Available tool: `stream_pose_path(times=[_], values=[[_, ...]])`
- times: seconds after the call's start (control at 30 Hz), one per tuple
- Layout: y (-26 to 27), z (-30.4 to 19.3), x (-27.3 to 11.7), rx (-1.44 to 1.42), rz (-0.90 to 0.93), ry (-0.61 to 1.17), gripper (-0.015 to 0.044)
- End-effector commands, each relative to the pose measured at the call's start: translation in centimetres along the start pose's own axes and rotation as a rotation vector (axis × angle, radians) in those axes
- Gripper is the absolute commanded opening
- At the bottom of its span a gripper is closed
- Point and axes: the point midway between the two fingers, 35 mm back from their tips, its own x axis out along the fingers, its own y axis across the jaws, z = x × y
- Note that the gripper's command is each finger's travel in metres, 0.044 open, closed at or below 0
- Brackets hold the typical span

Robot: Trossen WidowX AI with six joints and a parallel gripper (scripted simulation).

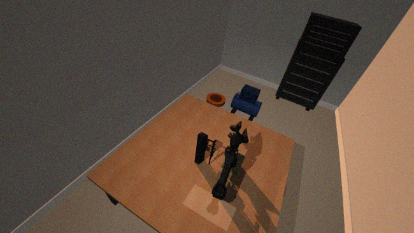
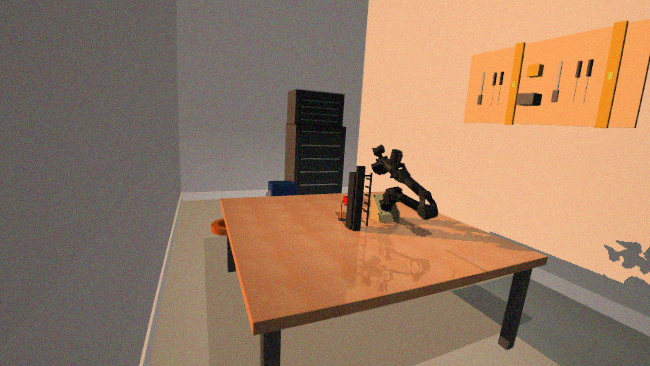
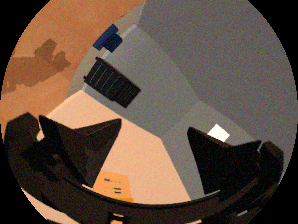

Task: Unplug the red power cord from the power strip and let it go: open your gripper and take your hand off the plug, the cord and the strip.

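On the wooden worktop (image 2: 310, 270), the dark arm (image 1: 227, 165) rises from its base near one edge and bends upward, with its gripper (image 1: 240, 128) raised well above the surface and touching nothing. Its fingers are spread wide; the wrist view shows the two dark tips far apart, with only the room's walls and floor between them, so they pinch nothing. Beside the arm stands a tall black upright block (image 1: 200, 148), and just next to it is a thin dark ladder-like rack (image 2: 367, 199). From the exterior view, a small red piece (image 2: 344, 200) shows low at the far side of the black block, close to the worktop; this is likely the red plug, but it is too small to tell whether it sits in a socket, and neither the cord nor the strip can be made out clearly. A pale greenish block (image 2: 385, 213) lies on the worktop by the arm's base. The gripper is well apart from the red piece, higher and to the arm's side of the rack. Beyond the worktop, a blue air compressor and an orange round bowl (image 1: 216, 98) sit on the floor, and a tall black shelving unit (image 1: 318, 60) stands against the far wall.
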Motion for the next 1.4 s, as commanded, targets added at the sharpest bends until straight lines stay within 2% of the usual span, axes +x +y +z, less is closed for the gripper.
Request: stream_pose_path(times=[0.0,0.13,0.27,0.4,0.53,0.6,0.97,1.17,1.37], values=[[0.0,0.1,0.0,0.007,0.002,-0.004,0.0374],[-0.3,1.7,0.7,0.170,0.066,-0.114,0.0269],[-0.8,5.5,1.5,0.472,0.252,-0.300,0.0164],[-1.3,9.2,1.6,0.770,0.518,-0.404,0.0160],[-1.6,13.0,1.2,1.038,0.839,-0.400,0.0160],[-1.7,14.8,0.8,1.152,1.005,-0.352,0.0160],[-1.1,20.0,-1.4,1.319,1.459,-0.086,0.0160],[-0.8,22.8,-3.3,1.403,1.704,0.200,0.0160],[-0.4,25.5,-5.5,1.439,1.882,0.591,0.0160]])
